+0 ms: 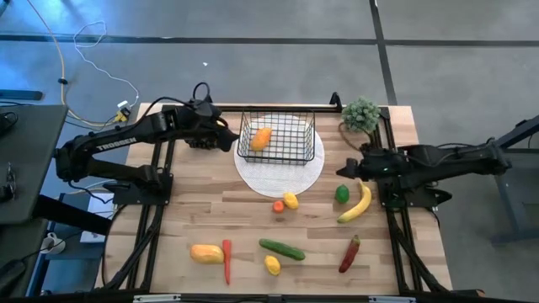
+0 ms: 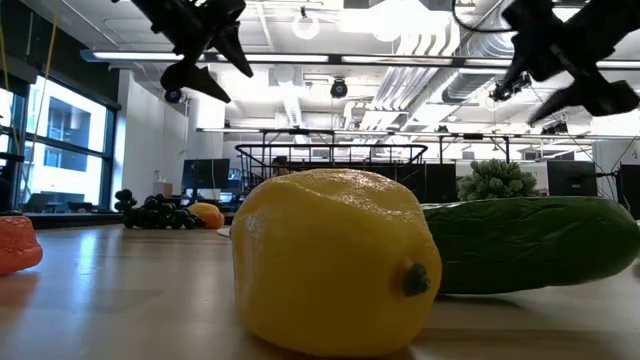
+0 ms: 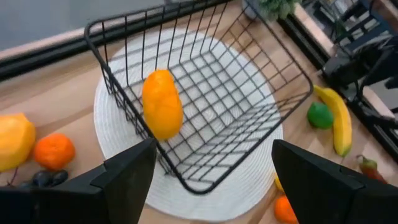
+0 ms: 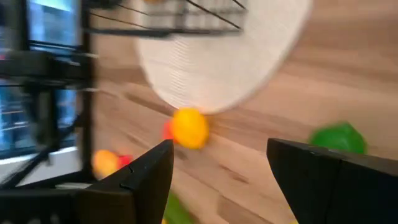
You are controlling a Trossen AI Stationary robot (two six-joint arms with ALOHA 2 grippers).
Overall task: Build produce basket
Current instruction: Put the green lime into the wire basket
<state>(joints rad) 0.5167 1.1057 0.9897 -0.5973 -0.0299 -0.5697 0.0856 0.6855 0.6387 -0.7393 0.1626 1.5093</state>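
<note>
Both jaws stand open and empty. From above, I see the left gripper [image 1: 221, 135] beside the basket [image 1: 278, 139], which sits on the white disc [image 1: 290, 177] holding one mango [image 1: 262, 137]. Left wrist view confirms the wide gap. Right wrist view: the right gripper [image 4: 217, 180] hovers over a lemon [image 4: 189, 128] and a lime, probably choosing one.
</note>
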